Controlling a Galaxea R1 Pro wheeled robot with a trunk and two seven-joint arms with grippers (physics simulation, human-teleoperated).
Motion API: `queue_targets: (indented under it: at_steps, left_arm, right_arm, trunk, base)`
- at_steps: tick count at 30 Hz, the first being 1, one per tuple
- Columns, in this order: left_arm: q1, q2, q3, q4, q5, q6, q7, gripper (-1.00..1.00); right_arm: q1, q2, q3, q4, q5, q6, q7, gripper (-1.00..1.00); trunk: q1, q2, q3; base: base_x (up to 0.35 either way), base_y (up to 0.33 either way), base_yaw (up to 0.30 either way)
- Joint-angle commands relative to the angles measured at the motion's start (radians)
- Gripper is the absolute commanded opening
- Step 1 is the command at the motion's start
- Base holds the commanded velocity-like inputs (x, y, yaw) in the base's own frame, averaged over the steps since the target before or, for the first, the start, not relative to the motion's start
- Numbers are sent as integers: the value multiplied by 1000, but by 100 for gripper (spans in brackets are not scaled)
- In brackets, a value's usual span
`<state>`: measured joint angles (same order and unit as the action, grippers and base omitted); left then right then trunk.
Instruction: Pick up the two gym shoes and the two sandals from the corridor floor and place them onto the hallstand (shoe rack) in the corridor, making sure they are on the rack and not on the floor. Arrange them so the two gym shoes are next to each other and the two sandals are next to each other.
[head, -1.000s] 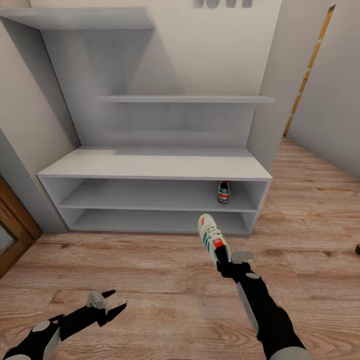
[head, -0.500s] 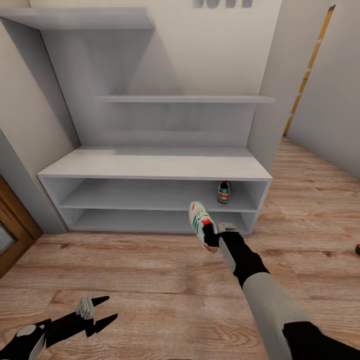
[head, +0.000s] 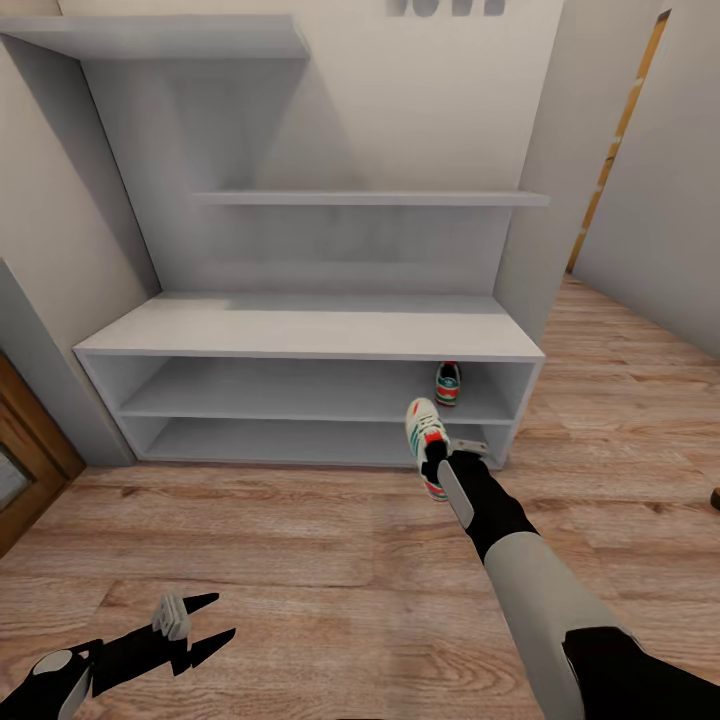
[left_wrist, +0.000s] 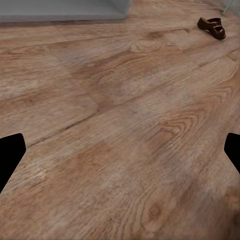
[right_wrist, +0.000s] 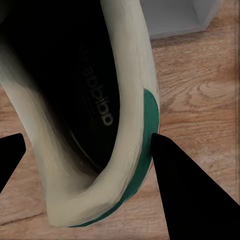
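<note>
One gym shoe (head: 428, 445) swung right toward shelved mate (head: 448, 384), clamped in right gripper (head: 437, 465); left gripper (head: 200, 625) spread, idle.

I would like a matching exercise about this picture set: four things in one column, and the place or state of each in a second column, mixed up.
Things:
1. gym shoe in the right gripper
2. second gym shoe
3. sandal
4. left gripper

Places or states:
A. lying on the wooden floor
B. standing on the upper shelf of the rack, near its right end
C. open, holding nothing, low over the floor
D. held above the floor in front of the rack

Pairs: 1-D, 2-B, 3-A, 4-C
</note>
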<state>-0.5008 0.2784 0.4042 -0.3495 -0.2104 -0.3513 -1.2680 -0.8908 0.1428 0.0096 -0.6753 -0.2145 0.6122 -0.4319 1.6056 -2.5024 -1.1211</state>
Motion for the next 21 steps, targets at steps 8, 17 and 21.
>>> queue_targets:
  at_steps: [8, 17, 21]
  left_arm:
    - [0, 0, 9, -1, -12, -5, -4, 100]
    - [7, 1, 9, -5, -12, -6, 1, 100]
    - [8, 1, 9, -5, -12, -6, 1, 100]
  right_arm:
    - [1, 5, 2, 10, -8, -4, -12, -100]
    - [0, -6, 1, 14, -15, -34, -11, -100]
    - [0, -7, 1, 14, -15, -42, -11, -100]
  trunk:
    - [0, 0, -1]
    - [0, 0, -1]
    - [0, 0, -1]
  base:
    - [0, 0, 0]
    - [0, 0, 0]
    - [0, 0, 0]
